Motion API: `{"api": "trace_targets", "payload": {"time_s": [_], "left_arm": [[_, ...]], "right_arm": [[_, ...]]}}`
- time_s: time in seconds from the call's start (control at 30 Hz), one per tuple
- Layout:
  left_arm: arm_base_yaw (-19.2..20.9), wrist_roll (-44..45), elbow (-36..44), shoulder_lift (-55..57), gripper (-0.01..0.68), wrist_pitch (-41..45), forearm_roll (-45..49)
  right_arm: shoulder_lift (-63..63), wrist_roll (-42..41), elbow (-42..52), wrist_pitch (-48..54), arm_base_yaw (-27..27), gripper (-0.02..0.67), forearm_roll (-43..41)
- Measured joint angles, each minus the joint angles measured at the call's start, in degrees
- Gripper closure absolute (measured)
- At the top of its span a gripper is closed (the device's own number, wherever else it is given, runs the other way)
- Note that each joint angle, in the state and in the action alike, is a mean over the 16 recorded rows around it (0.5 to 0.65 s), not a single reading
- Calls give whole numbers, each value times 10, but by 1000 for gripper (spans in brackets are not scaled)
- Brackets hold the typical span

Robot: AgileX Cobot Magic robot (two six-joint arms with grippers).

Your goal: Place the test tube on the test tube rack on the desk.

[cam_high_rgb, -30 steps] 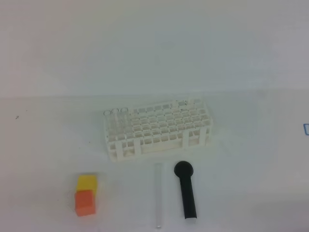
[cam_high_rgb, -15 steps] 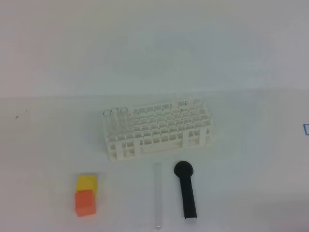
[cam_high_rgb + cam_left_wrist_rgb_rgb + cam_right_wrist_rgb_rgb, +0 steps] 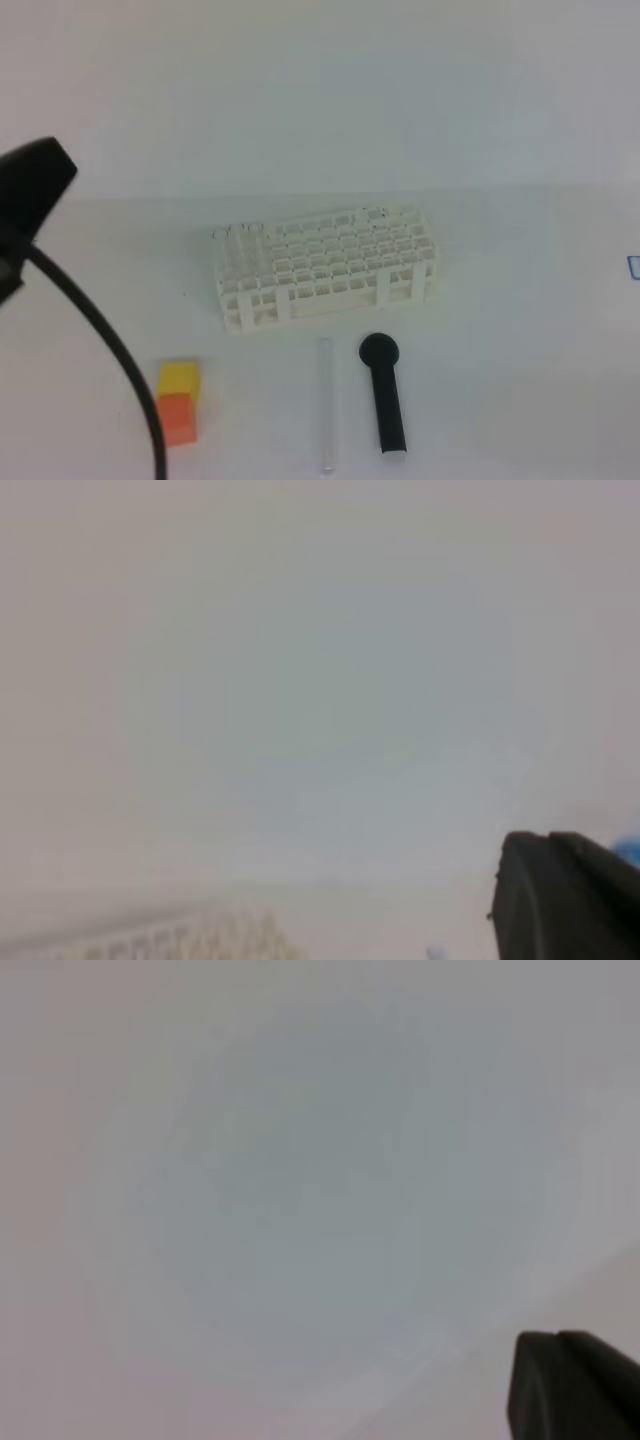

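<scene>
A: How are the two grippers found?

B: Both are closed, and nothing is held in either. Of the left gripper (image 3: 565, 895) only a dark tip is seen at the lower right of its own wrist view; the right gripper (image 3: 575, 1385) is shown the same way in the right wrist view. In the high view a black arm part (image 3: 30, 195) with a cable (image 3: 110, 350) is seen at the left edge, raised above the desk (image 3: 520, 330); the jaws themselves cannot be made out there.

A: And what is seen past the left gripper?

B: A blurred white lattice is caught at the bottom left of the left wrist view, with pale surface beyond. Only pale surface is shown in the right wrist view.

A: Where is the test tube?

B: The test tube (image 3: 326, 405) is laid flat on the desk, just in front of the rack (image 3: 325, 265), not touching it, and pointed toward it. A black round-headed tool (image 3: 385, 395) is laid just beside the tube on its right, parallel to it.

A: Anything else on the desk?

B: A yellow block (image 3: 180, 378) and an orange block (image 3: 177, 418) are set touching each other, left of the tube and well apart from it. The cable is seen passing just beside them.
</scene>
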Motion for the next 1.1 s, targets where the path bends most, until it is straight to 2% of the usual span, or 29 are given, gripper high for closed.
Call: {"api": "trace_targets", "payload": {"time_s": [0.1, 0.2, 0.43, 0.6, 0.7, 0.8, 1.1], "left_arm": [[0, -5, 0, 31, 674, -15, 1], [0, -7, 0, 62, 674, -37, 10], [-4, -9, -1, 137, 674, -70, 19], [-28, -2, -5, 179, 674, -58, 19], [-57, 3, -9, 200, 674, -38, 19], [-97, 3, -15, 219, 674, -13, 19], [-238, -47, -29, 311, 674, 91, 19]], "right_arm": [[0, 12, -5, -39, 0, 650, 37], [0, 11, -23, -46, 0, 650, 25], [27, -16, -128, 32, 0, 650, -109], [82, -44, -233, 119, 11, 650, -197], [127, -67, -288, 159, 29, 650, -217], [179, -102, -327, 185, 56, 650, -203], [306, -283, -364, 233, 163, 650, -52]]}}
